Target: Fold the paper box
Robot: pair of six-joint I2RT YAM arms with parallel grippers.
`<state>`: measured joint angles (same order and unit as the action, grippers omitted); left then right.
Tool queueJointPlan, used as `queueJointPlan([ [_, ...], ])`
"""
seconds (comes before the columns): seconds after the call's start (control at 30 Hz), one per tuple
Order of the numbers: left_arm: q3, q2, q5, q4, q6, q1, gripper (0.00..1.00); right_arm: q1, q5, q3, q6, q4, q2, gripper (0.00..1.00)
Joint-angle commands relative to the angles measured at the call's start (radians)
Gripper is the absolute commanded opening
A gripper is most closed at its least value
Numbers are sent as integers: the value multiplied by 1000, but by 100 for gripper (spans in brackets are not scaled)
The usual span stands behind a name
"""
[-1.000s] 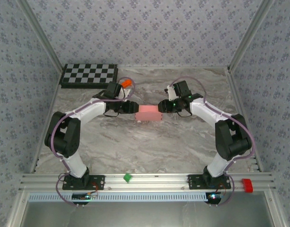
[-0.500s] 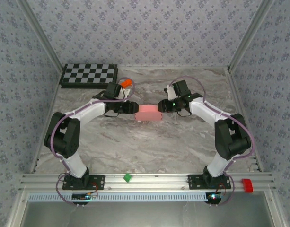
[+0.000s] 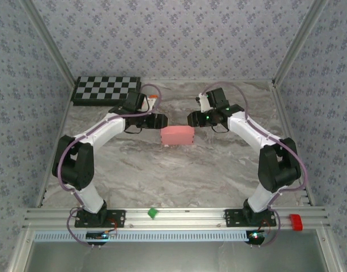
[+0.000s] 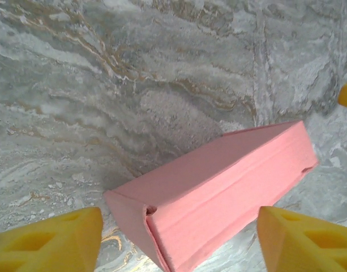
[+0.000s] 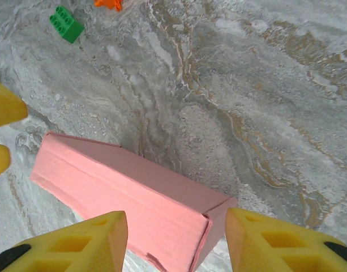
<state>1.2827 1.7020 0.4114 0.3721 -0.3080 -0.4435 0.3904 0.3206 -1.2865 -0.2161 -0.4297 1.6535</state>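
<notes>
At 10 o'clock on the gray marble table (image 3: 218, 170) lies a black and white checkerboard (image 3: 105, 89). The left gripper (image 3: 160, 120) sits at about 10 o'clock from the paper box (image 3: 178, 135), just beside its far corner. In the left wrist view, its yellow fingers (image 4: 54, 241) are wide apart and hold nothing, and the pink box (image 4: 218, 187) shows in the gap between them. The box is folded shut and lies flat near the middle of the table. The right gripper (image 3: 191, 119) sits at about 2 o'clock from the box, near its other far corner. In the right wrist view, its two yellow fingers (image 5: 77, 241) are also wide apart with nothing in them. The box (image 5: 128, 198) lies between them, with a small green block (image 5: 66, 24) and an orange block (image 5: 108, 3) at 11 o'clock.
</notes>
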Motion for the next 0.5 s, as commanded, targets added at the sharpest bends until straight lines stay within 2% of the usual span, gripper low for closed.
queueJointPlan([
  [0.0,57,-45,-73,67,106,-24,78,-15,-48,24,27,-21,-77,51],
  [0.1,102,-41,-174,119,200,-49,83,-34,-56,84,28,-3,-127,51],
  [0.2,139,-32,-210,149,295,-67,85,-62,-38,186,19,34,-185,52],
  [0.33,150,-31,-151,136,450,-67,85,-92,-48,295,12,65,-262,52],
  [0.47,145,-21,-14,158,708,-69,85,-114,-56,371,9,68,-324,52],
])
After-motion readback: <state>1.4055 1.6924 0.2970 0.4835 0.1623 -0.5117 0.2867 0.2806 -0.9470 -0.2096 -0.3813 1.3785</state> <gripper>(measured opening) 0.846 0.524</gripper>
